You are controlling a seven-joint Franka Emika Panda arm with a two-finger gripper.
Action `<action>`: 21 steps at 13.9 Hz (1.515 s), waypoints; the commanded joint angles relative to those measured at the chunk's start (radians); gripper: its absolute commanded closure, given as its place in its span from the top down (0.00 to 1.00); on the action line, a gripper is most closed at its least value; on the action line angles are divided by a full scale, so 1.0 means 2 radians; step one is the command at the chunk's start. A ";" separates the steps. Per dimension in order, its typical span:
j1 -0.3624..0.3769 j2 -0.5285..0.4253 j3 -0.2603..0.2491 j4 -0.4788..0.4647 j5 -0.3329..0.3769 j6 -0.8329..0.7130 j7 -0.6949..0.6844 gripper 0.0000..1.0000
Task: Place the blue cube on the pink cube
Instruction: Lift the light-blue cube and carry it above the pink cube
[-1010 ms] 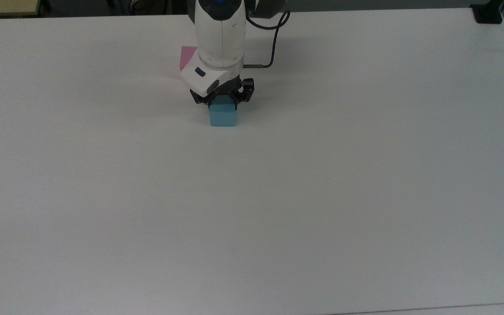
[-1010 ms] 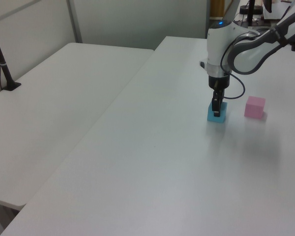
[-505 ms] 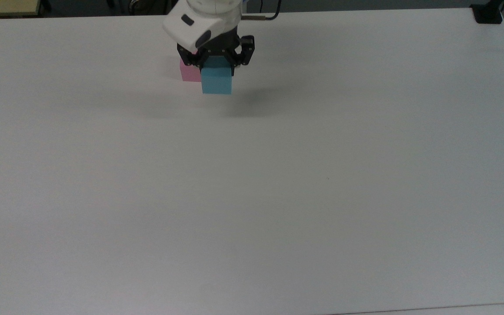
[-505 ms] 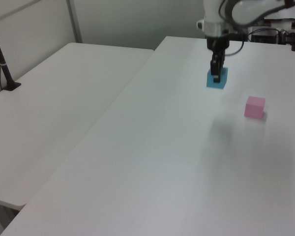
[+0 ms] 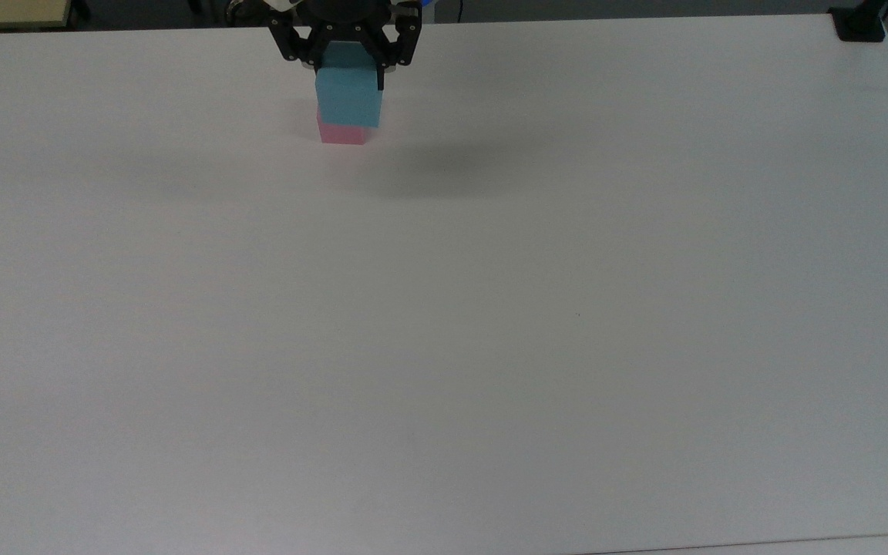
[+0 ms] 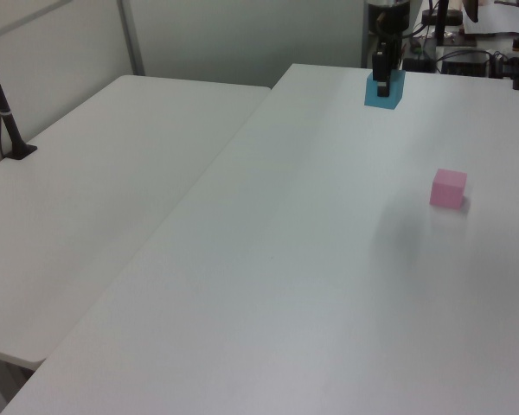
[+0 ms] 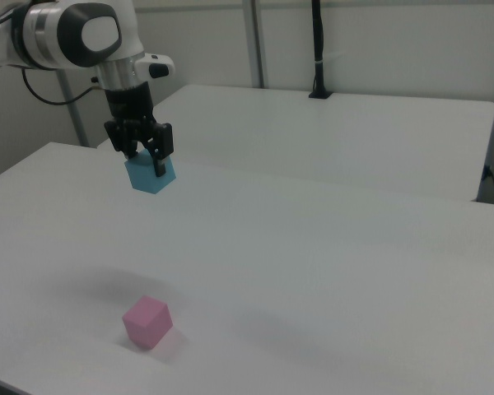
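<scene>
My gripper (image 5: 347, 68) (image 6: 382, 85) (image 7: 147, 164) is shut on the blue cube (image 5: 348, 97) (image 6: 386, 90) (image 7: 151, 178) and holds it high in the air. The pink cube (image 5: 344, 133) (image 6: 448, 188) (image 7: 146, 322) rests on the white table (image 5: 490, 308). In the right view the blue cube hangs well above the pink one. From the top view the blue cube covers most of the pink cube, whose front face shows below it. The left view has the blue cube far up and to the left view's left of the pink cube.
A second white table (image 6: 95, 181) (image 7: 354, 132) adjoins this one. A black post (image 6: 4, 112) (image 7: 317, 49) stands on it. A black mount (image 5: 860, 23) sits at the top view's upper right table corner. Cables and equipment (image 6: 467, 52) lie at the left view's far end.
The gripper has risen with the blue cube, from table level to high in the air, almost straight up. The pink cube has stayed put.
</scene>
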 commanded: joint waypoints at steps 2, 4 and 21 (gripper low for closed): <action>-0.003 -0.062 -0.002 -0.049 -0.001 -0.014 -0.023 0.24; -0.001 -0.107 -0.002 -0.099 -0.001 -0.014 -0.023 0.24; -0.007 -0.259 0.002 -0.341 -0.013 0.085 -0.024 0.23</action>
